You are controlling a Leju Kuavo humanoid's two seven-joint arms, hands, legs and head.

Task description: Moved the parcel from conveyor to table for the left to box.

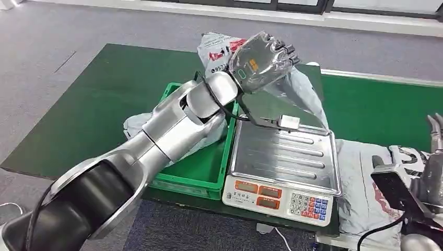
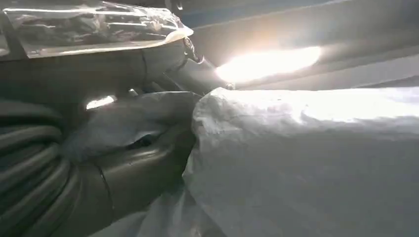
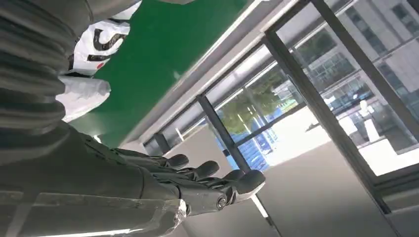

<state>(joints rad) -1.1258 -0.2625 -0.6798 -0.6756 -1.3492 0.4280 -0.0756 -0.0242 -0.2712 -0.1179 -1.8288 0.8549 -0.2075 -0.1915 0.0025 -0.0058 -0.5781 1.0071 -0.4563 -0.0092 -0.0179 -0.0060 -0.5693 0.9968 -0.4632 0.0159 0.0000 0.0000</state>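
Above the green crate and scale, left hand gripping the white parcel, lifted clear. At the right edge, right hand holding nothing, fingers straight and close together.

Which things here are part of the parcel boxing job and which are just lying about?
Part of the job:
- parcel, gripped by the left robot hand
- green box
- right robot hand, holding nothing

Lying about:
- scale
- other parcels on the conveyor
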